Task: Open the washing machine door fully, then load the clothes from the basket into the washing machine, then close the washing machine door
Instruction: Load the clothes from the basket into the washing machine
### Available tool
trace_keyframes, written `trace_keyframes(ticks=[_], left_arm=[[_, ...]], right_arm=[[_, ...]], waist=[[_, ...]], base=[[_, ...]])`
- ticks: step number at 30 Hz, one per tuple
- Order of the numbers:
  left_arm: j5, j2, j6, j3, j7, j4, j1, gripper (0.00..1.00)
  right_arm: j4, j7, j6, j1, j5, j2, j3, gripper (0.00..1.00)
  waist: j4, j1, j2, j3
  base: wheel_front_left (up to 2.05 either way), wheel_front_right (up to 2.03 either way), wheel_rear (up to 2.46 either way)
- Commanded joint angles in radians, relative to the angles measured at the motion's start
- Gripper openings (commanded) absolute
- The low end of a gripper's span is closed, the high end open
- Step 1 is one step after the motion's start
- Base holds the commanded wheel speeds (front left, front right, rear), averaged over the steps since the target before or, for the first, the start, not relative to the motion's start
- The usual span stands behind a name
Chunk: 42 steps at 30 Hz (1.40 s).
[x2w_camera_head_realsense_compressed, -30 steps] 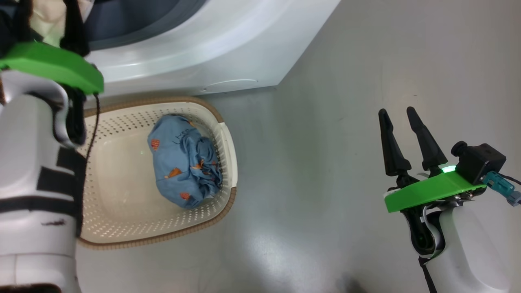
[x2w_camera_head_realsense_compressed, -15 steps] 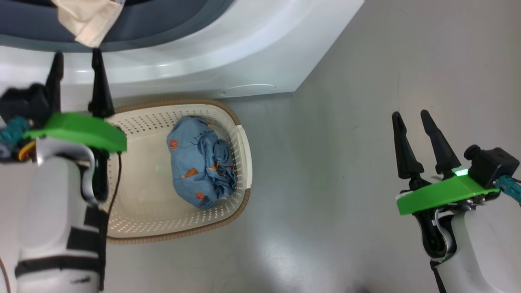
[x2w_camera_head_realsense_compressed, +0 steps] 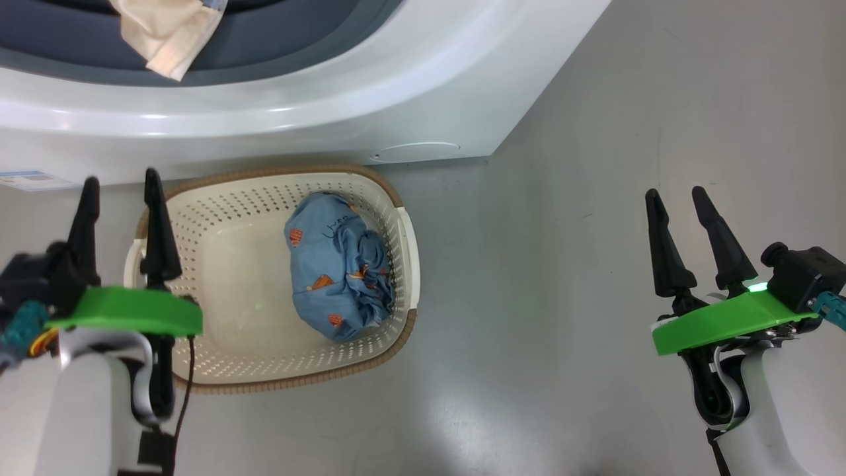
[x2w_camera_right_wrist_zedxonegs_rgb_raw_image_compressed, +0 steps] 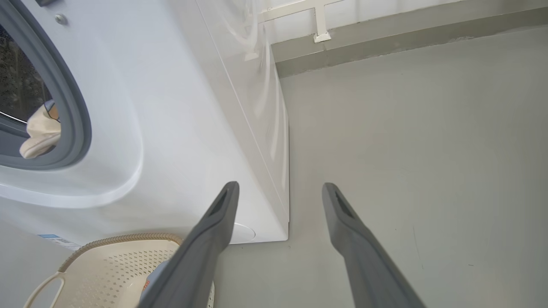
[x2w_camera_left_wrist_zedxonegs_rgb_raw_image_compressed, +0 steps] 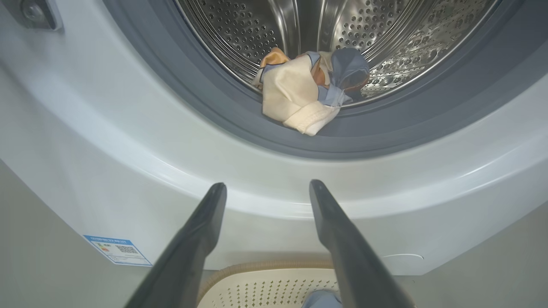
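- In front of the washing machine (x2w_camera_head_realsense_compressed: 370,99), on the grey floor (x2w_camera_head_realsense_compressed: 562,231), we find the basket (x2w_camera_head_realsense_compressed: 231,311) standing just beside the machine's lower front panel.
- In the right half of the basket lies a crumpled blue garment (x2w_camera_head_realsense_compressed: 337,274) with small orange prints, pressed against the right-hand wall.
- Our left gripper (x2w_camera_head_realsense_compressed: 121,178) hovers at the basket's left end, its inner finger crossing the rim in the head view. Its two fingers are spread wide with nothing between them, tips pointing toward the machine.
- The blue garment lies to the right of that gripper, apart from it, with bare basket floor between them.
- Through the left wrist view we look up at the machine's mouth, where the grey gasket (x2w_camera_left_wrist_zedxonegs_rgb_raw_image_compressed: 205,98) rings the steel drum (x2w_camera_left_wrist_zedxonegs_rgb_raw_image_compressed: 385,38).
- A cream garment (x2w_camera_left_wrist_zedxonegs_rgb_raw_image_compressed: 295,98), bunched with blue and orange fabric, sits at the drum's lip and drapes onto the gasket, well beyond the fingertips.
- A blue label sticker (x2w_camera_left_wrist_zedxonegs_rgb_raw_image_compressed: 117,250) sits low on the machine's front, toward the left.
- Our right gripper (x2w_camera_head_realsense_compressed: 676,192) hangs over bare floor, well to the right of the basket. Its fingers are equally wide apart and hold nothing, and the blue garment is far off to its left.
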Motion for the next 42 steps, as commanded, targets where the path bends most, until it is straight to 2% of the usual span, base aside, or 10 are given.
trace_keyframes(ticks=[1,12,18,24,35,42], left_arm=[[0.009,0.021,-0.003,0.031,-0.006,-0.033,0.027,1.0],[0.014,0.008,-0.003,0.039,-0.006,-0.128,0.112,1.0],[0.014,0.007,-0.003,0.016,-0.006,-0.103,0.095,1.0],[0.005,0.038,-0.003,-0.04,0.002,-0.05,0.042,1.0],[-0.041,0.138,-0.003,-0.155,0.2,-0.062,-0.112,1.0],[-0.055,0.16,-0.003,-0.211,0.285,-0.058,-0.198,1.0]], right_arm=[[-0.024,-0.007,0.003,0.031,-0.009,-0.007,0.015,1.0],[-0.02,-0.007,0.003,0.031,-0.01,-0.01,0.016,1.0],[-0.016,-0.007,0.003,0.035,-0.012,-0.01,0.018,1.0],[-0.015,-0.007,0.003,0.044,-0.012,-0.011,0.017,1.0],[-0.013,-0.007,0.003,0.053,-0.012,-0.009,0.022,1.0],[-0.014,-0.007,0.003,0.046,-0.01,-0.008,0.027,1.0]], waist=[[0.0,0.0,-0.0001,-0.001],[0.003,0.0,-0.0001,-0.009],[0.005,0.0,-0.0001,-0.02],[0.016,0.0,-0.0001,-0.028],[0.027,0.0,-0.0001,-0.038],[0.025,0.0,-0.0001,-0.033]], base=[[0.0,0.0,0.0],[0.0,0.0,0.0],[0.0,0.0,0.0],[0.0,0.0,0.0],[0.0,0.0,0.0],[0.0,0.0,0.0]])
